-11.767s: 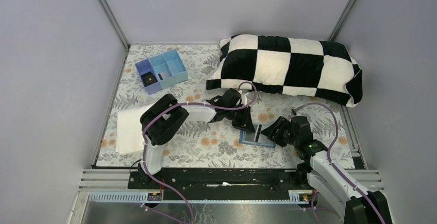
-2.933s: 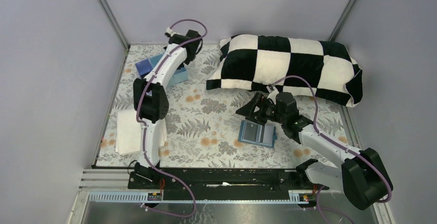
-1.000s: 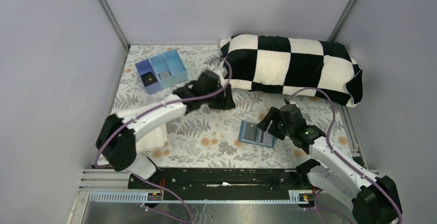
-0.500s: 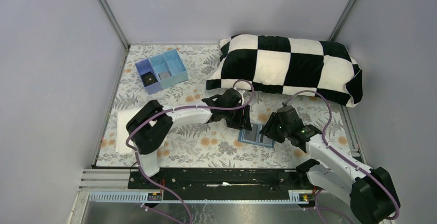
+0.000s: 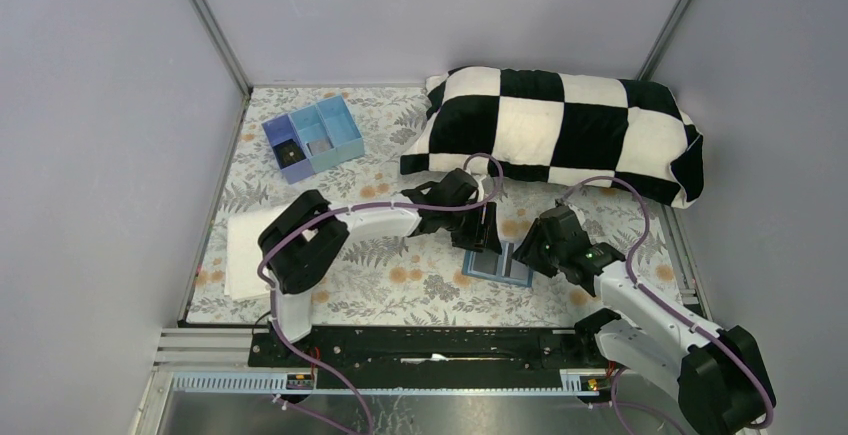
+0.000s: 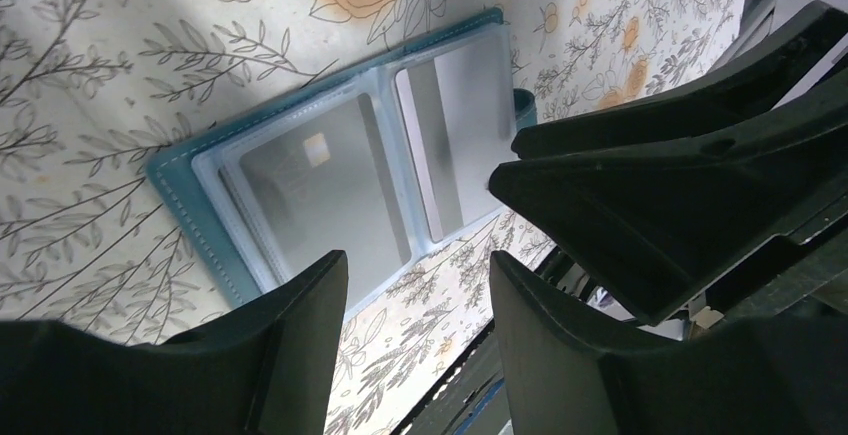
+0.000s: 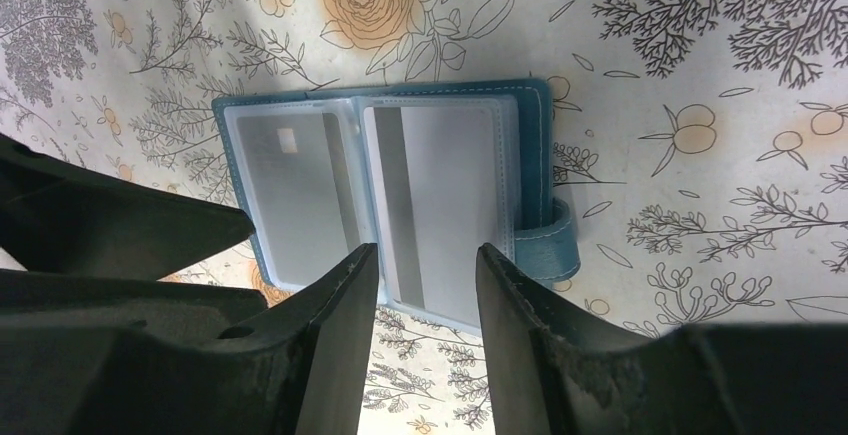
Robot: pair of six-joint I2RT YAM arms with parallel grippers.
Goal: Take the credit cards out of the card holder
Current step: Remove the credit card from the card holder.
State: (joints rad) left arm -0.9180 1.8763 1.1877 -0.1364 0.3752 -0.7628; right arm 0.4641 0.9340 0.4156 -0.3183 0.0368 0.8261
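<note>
The light-blue card holder [image 5: 497,265] lies open and flat on the floral cloth, between the two arms. It shows two clear sleeves, each with a grey card: one with a chip [image 7: 295,195] and one with a stripe [image 7: 440,210]. It also shows in the left wrist view [image 6: 350,170]. My left gripper [image 5: 487,242] is open and empty, just above the holder's far left edge [image 6: 415,285]. My right gripper [image 5: 524,252] is open and empty, over the holder's right half [image 7: 425,275]. The two grippers' fingers nearly meet over the holder.
A blue-and-purple compartment tray [image 5: 312,138] stands at the back left. A black-and-white checkered pillow [image 5: 560,130] lies along the back right. A folded white cloth [image 5: 250,250] lies at the left. The black rail [image 5: 430,345] runs along the near edge.
My left gripper has swung from the tray at the back left down to the holder's left edge. My right gripper has shifted slightly closer over the holder. The holder has not moved.
</note>
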